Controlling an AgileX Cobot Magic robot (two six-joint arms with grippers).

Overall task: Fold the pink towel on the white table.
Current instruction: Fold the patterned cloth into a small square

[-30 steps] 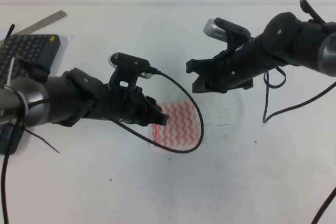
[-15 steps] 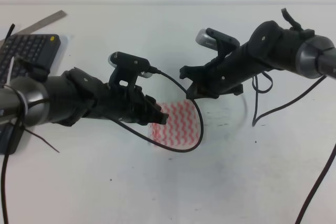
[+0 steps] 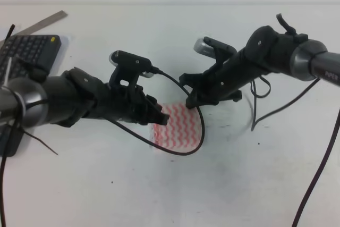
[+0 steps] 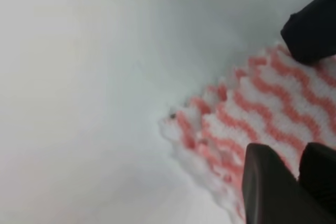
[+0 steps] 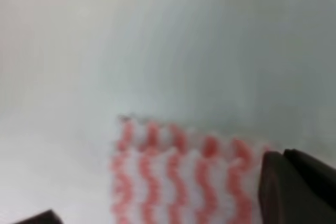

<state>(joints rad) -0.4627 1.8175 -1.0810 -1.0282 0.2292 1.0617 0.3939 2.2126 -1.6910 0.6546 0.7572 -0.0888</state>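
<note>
The pink towel [image 3: 179, 129] lies flat near the middle of the white table [image 3: 106, 195], a small cloth with pink wavy stripes. My left gripper [image 3: 161, 118] hovers low over its left edge, open. In the left wrist view one dark finger [image 4: 310, 24] is at the towel's [image 4: 262, 114] far edge and the other finger [image 4: 273, 187] is over its near part. My right gripper [image 3: 190, 97] is at the towel's upper right corner, also open. The right wrist view is blurred and shows the towel [image 5: 178, 177] close below, with one finger [image 5: 296, 190] at its right edge.
A dark keyboard [image 3: 26, 51] and a metal ruler [image 3: 47, 22] lie at the far left. The left arm's black cable [image 3: 183, 151] loops over the towel's right and lower edges. Another cable [image 3: 260, 112] hangs from the right arm onto the table.
My right arm has swung left and down, bringing its gripper from above the table to the towel's upper right corner. The left arm has barely moved.
</note>
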